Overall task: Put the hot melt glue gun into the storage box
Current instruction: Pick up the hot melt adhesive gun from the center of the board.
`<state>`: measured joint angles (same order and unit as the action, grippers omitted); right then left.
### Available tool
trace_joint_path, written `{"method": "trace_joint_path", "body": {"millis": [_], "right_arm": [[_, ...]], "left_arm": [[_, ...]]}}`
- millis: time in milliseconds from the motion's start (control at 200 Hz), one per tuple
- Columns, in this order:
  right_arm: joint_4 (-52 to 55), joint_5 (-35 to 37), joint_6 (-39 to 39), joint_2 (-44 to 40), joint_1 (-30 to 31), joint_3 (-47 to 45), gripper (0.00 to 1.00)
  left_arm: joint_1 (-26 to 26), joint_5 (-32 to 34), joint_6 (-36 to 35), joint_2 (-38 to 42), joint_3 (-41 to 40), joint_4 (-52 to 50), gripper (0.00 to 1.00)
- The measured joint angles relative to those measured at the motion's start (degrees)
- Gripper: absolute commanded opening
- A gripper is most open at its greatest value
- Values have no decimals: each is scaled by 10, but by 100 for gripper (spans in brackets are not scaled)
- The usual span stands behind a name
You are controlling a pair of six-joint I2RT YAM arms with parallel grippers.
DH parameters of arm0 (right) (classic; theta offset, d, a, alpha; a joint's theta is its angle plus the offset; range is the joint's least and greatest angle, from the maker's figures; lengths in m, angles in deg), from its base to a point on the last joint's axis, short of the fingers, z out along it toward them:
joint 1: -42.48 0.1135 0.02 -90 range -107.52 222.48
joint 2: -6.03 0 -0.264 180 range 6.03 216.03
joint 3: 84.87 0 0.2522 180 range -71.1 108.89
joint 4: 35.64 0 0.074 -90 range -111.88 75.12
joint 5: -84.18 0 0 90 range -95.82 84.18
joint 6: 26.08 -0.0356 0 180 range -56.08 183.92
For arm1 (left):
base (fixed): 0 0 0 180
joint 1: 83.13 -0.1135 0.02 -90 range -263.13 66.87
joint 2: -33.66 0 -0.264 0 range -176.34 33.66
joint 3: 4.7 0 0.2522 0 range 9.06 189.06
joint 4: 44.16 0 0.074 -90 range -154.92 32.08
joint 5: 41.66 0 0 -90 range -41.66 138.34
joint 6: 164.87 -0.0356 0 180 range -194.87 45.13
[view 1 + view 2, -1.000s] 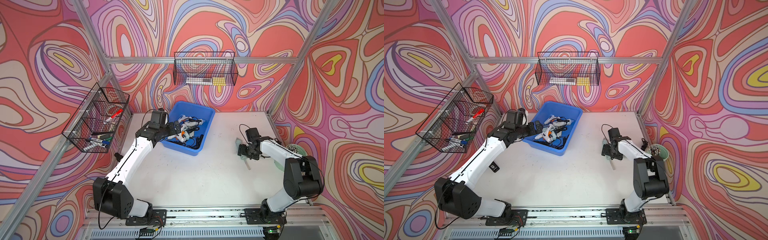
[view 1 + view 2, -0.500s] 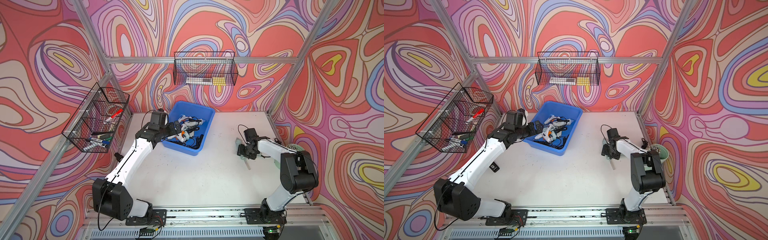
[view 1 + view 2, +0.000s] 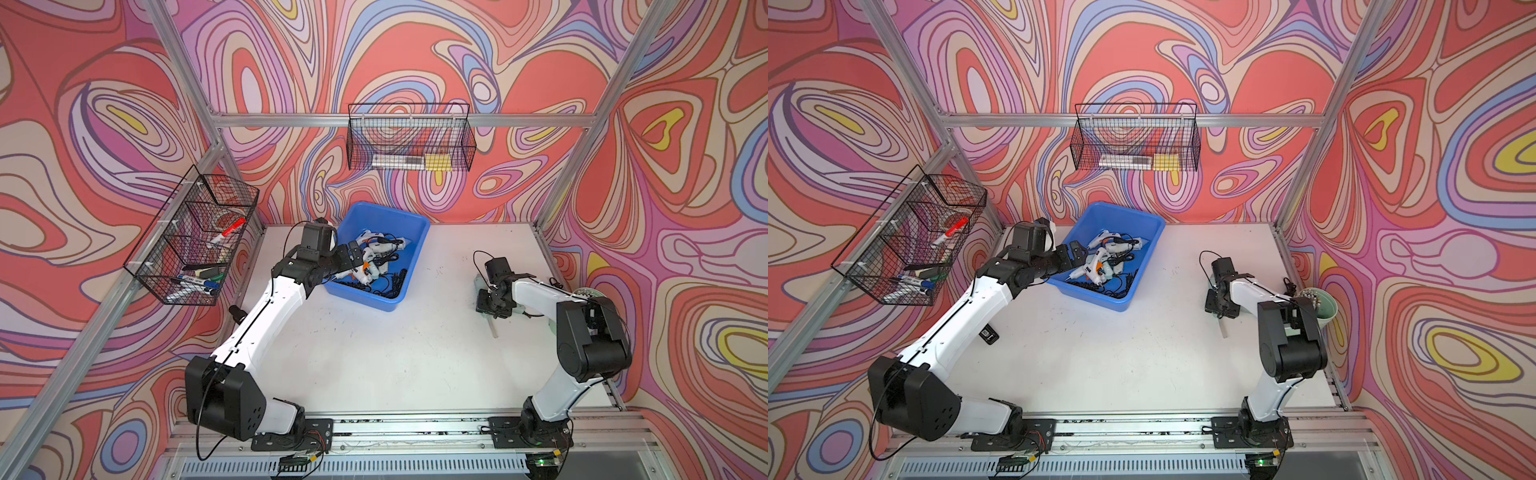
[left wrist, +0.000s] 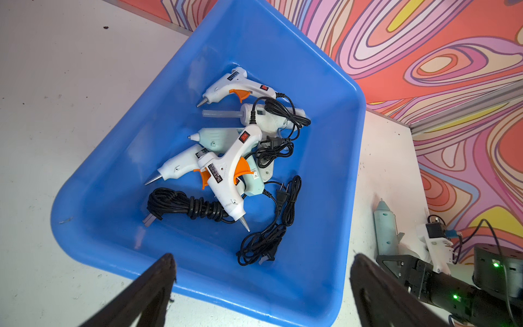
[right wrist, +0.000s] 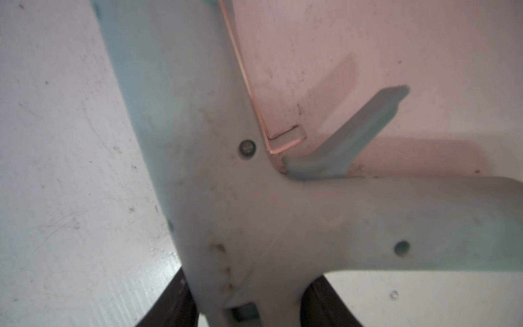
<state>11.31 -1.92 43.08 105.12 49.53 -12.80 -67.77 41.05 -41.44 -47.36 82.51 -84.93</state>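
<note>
White table [image 3: 374, 353], right gripper [image 5: 247, 279] astride glue gun [image 5: 226, 212] (storage box [image 3: 412, 257] well apart)

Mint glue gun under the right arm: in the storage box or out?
Out. The mint glue gun lies flat on the white table, apart from the blue storage box, right pincer straddling it.

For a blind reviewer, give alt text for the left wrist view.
A blue storage box holds several white and pale green glue guns with black cords. The open left tool hangs over its edge; one more glue gun lies outside on the white table.
</note>
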Motion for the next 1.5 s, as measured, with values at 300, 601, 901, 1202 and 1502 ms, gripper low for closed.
{"method": "trace_joint_path", "body": {"millis": [300, 601, 901, 1202, 1502], "right_arm": [[-2, 32, 34, 0, 85, 7, 0], [-45, 17, 77, -38, 170, 20, 0], [-138, -16, 97, -171, 172, 2, 0], [-217, -72, 101, -240, 172, -56, 0], [-273, -114, 94, -285, 172, -89, 0]], "left_arm": [[0, 15, 7, -1, -7, 2, 99], [0, 10, 11, -1, -8, 5, 99], [31, -47, 22, -5, -8, 28, 99], [148, -141, 49, -68, -8, 154, 99], [225, -163, 80, -116, -3, 289, 96]]}}
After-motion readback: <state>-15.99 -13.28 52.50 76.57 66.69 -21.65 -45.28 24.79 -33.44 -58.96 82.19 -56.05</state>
